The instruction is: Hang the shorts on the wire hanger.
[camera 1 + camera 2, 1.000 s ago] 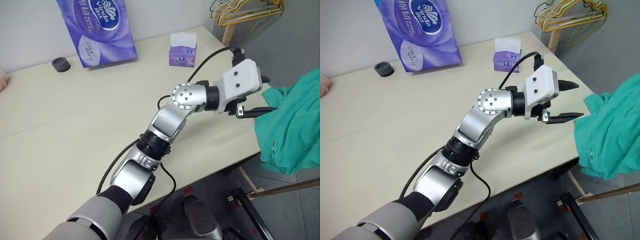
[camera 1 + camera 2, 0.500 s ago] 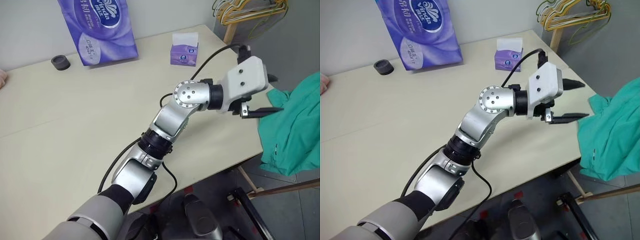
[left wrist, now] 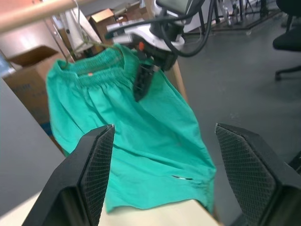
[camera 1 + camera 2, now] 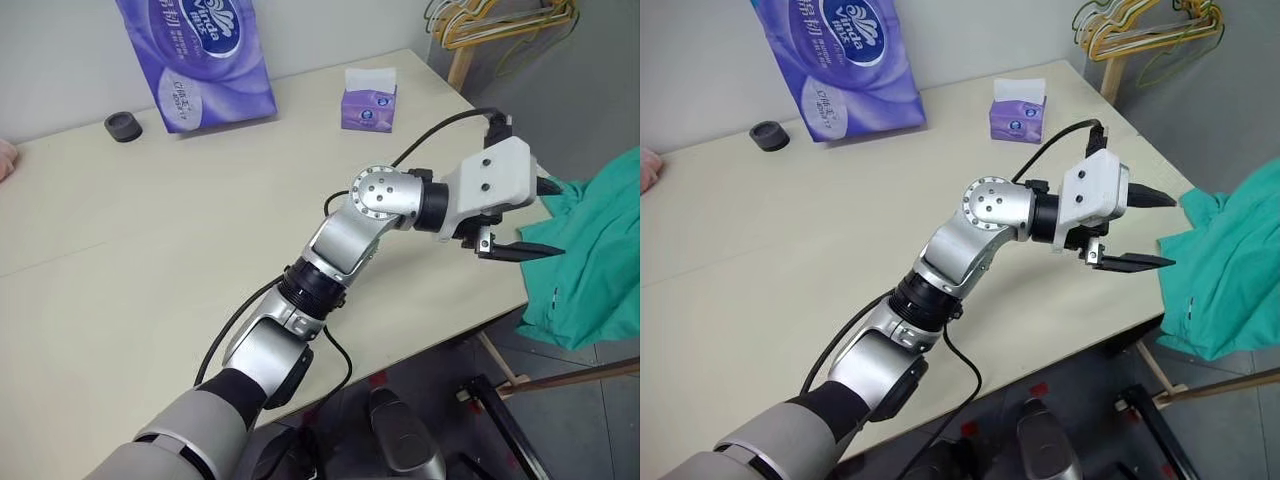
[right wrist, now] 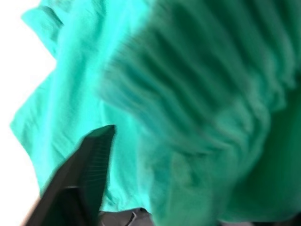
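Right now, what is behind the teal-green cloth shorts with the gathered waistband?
A brown cardboard box stands behind the shorts, and the cloth covers part of it. A pale wooden rod runs above the waistband. Anything directly behind the cloth is hidden.

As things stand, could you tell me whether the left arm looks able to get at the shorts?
Probably yes. The left gripper is open beside the table's edge, pointing at the shorts, with nothing between them.
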### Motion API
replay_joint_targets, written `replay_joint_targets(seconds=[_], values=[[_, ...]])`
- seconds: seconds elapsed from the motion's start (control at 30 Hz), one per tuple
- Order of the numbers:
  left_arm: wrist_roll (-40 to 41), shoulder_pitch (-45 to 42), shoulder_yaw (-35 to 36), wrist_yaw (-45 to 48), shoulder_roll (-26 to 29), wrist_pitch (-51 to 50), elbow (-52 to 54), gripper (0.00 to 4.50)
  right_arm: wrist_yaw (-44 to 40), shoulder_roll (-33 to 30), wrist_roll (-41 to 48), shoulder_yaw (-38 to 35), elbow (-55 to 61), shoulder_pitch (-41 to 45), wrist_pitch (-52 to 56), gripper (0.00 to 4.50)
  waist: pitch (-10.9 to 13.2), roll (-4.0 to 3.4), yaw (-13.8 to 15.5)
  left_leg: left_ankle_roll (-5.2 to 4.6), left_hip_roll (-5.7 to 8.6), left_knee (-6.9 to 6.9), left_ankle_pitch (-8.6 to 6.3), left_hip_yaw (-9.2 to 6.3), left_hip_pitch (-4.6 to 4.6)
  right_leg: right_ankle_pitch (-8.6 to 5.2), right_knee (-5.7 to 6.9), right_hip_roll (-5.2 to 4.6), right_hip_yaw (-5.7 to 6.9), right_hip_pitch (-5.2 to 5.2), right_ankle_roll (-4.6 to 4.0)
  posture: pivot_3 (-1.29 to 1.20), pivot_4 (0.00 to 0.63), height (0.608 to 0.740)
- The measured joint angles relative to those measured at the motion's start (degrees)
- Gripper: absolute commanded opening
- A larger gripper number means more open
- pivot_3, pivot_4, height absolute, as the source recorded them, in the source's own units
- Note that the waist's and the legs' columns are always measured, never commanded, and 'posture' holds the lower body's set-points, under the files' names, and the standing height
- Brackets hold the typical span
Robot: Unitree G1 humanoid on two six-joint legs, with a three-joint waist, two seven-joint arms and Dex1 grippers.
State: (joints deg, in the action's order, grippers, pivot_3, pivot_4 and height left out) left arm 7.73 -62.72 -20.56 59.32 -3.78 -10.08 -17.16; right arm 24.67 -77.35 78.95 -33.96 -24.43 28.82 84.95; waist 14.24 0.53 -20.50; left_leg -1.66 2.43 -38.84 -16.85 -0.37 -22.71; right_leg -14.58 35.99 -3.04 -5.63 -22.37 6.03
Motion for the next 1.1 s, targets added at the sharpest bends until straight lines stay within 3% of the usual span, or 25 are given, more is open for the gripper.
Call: replay_joint_targets(seconds=[0.43,0.7,0.97,1.1], values=[[1.1,-3.2,3.0,-2.7,-2.4,-0.4,-5.5,3.62,-1.9,2.7,-10.7,-3.0,9.1,6.0,5.9,4.47,-0.3,-0.48,0.0,0.00,0.01,0.00,0.00,0.09,-0.03,0.03,0.01,-0.01,-0.07,-0.08,0.06,-0.42,0.209,0.740],[2.3,-5.1,6.3,-5.2,-3.5,-0.1,-7.9,3.62,-2.7,3.0,-13.4,-5.4,17.2,7.4,7.1,4.47,-0.4,-0.69,0.0,-0.01,0.02,-0.04,0.00,0.27,-0.26,0.33,0.24,-0.03,-0.24,-0.67,-0.05,-0.41,0.189,0.740],[2.4,-5.2,7.5,-6.8,-3.2,0.3,-9.3,3.62,-16.2,-9.2,-12.5,-4.2,25.8,4.7,7.1,4.47,-0.4,-0.74,0.0,0.00,0.09,-0.11,0.01,0.38,-0.21,0.15,0.86,-0.07,-0.37,-0.94,0.19,-0.39,0.178,0.740],[2.4,-5.2,7.5,-7.6,-2.5,0.4,-9.4,3.62,-22.2,-9.8,-12.5,1.5,28.4,7.8,6.0,4.47,-0.5,-0.75,-0.4,0.00,0.10,-0.14,0.01,0.61,-0.17,0.16,0.89,-0.07,-0.62,-0.94,0.21,-0.36,0.167,0.740]])
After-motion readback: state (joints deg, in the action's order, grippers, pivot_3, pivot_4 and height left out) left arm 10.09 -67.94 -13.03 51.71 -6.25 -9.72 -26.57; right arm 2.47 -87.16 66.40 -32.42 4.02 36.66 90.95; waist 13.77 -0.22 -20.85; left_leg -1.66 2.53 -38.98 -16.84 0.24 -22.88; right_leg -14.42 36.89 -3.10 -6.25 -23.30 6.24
